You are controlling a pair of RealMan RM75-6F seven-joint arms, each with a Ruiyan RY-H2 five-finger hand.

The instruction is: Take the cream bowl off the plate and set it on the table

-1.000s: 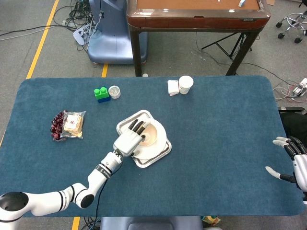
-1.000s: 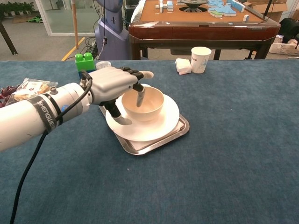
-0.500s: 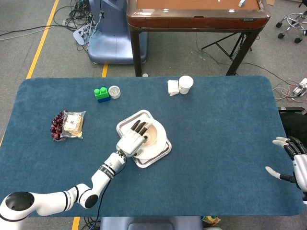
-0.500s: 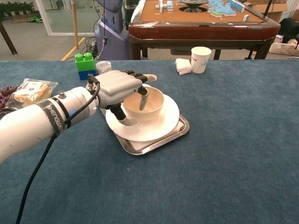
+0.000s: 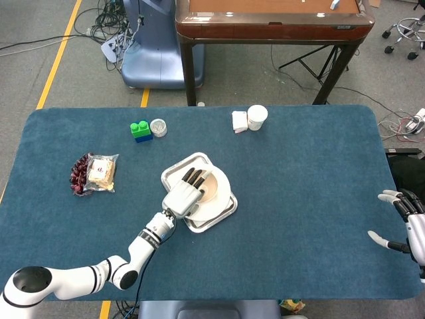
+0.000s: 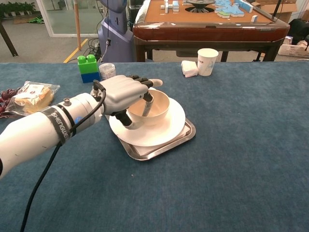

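The cream bowl (image 6: 157, 104) (image 5: 211, 188) sits upright on a white plate (image 6: 169, 128) (image 5: 222, 201), which lies on a metal tray (image 6: 187, 134) (image 5: 174, 173) mid-table. My left hand (image 6: 123, 92) (image 5: 180, 196) is at the bowl's left rim. Its fingers (image 6: 147, 100) reach over the rim into the bowl and its thumb presses the outer wall, so it pinches the rim. The bowl's base still touches the plate. My right hand (image 5: 402, 222) hovers at the table's far right edge, fingers spread, holding nothing; only the head view shows it.
A paper cup (image 6: 207, 61) and a white packet (image 6: 189, 68) stand at the back. Green and blue blocks (image 6: 88, 68) and a small jar (image 6: 106, 70) are behind the tray's left. A snack bag (image 6: 33, 94) and grapes (image 5: 80, 174) lie far left.
My left hand has slid closer to the bowl; its fingers dipped deeper inside and the thumb closed against the outer wall. Bowl, plate and right hand have not moved.
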